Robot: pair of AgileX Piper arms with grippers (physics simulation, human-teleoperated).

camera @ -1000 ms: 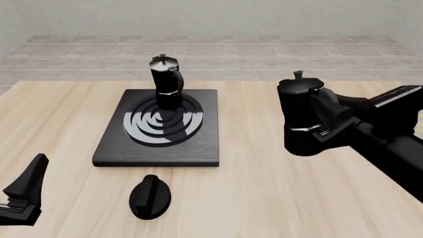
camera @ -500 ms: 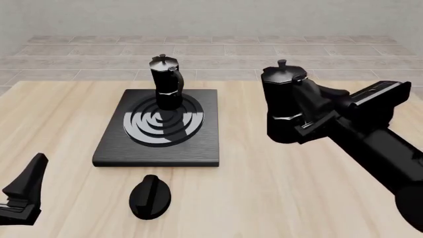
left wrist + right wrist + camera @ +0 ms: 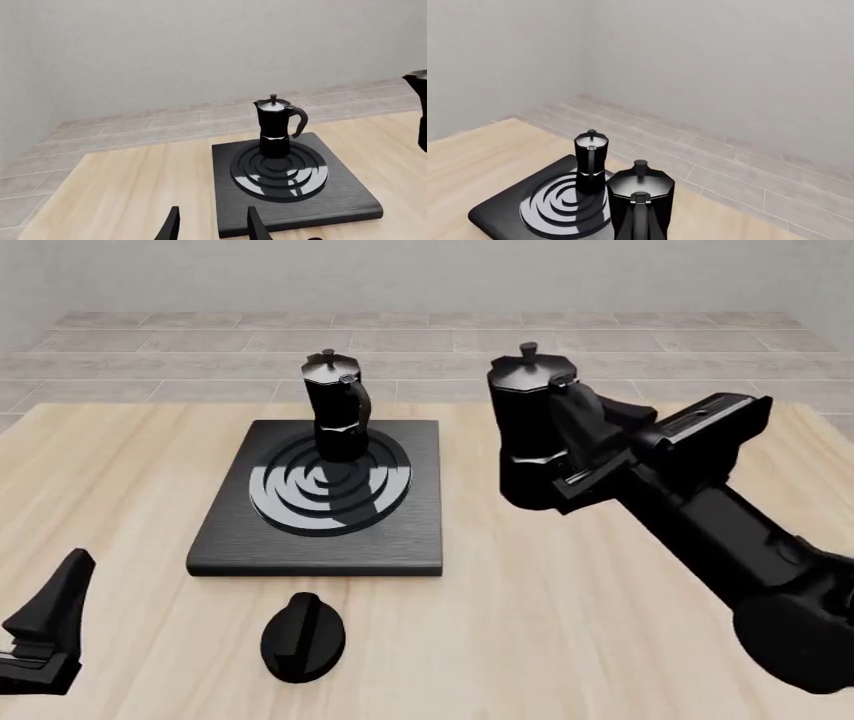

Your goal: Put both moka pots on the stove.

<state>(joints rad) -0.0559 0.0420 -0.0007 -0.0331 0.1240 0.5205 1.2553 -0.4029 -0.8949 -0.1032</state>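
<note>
One moka pot (image 3: 335, 405) stands upright at the far edge of the ring burner on the black stove (image 3: 227, 540); it also shows in the left wrist view (image 3: 275, 127) and the right wrist view (image 3: 590, 161). My right gripper (image 3: 577, 455) is shut on the second moka pot (image 3: 531, 412) and holds it upright above the table, right of the stove; this pot fills the near part of the right wrist view (image 3: 639, 202). My left gripper (image 3: 47, 630) is open and empty at the near left, its fingertips (image 3: 252, 226) short of the stove (image 3: 333, 197).
A black oval knob with a ridge (image 3: 303, 636) lies on the wooden table (image 3: 534, 640) just in front of the stove. A tiled floor strip and a grey wall lie beyond the table's far edge.
My right gripper has carried the second moka pot to the left and farther back, toward the stove. The left arm and the pot on the stove have not moved.
</note>
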